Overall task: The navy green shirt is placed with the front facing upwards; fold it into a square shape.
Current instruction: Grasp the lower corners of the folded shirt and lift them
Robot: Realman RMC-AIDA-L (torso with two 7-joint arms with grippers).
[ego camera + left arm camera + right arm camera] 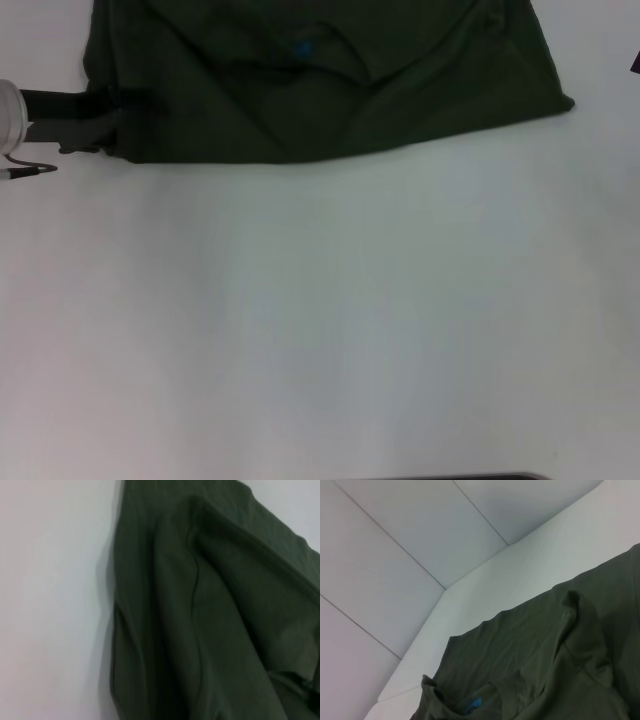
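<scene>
The navy green shirt point(330, 90) lies bunched and creased on the white table point(320, 320) at the far side of the head view. Its blue neck label point(302, 47) shows; the chest lettering is hidden. My left gripper point(108, 122) reaches in from the left and sits at the shirt's near left corner, touching the cloth. The left wrist view shows folds of the shirt point(210, 620) close up beside bare table. The right wrist view looks across the shirt point(555, 665) and its label point(472, 706) towards the wall panels. My right gripper does not show.
A thin dark cable end point(28, 171) lies just below the left arm. A dark sliver point(636, 62) shows at the head view's right edge. White wall panels point(395, 545) stand behind the table. A dark edge point(460, 477) runs along the bottom.
</scene>
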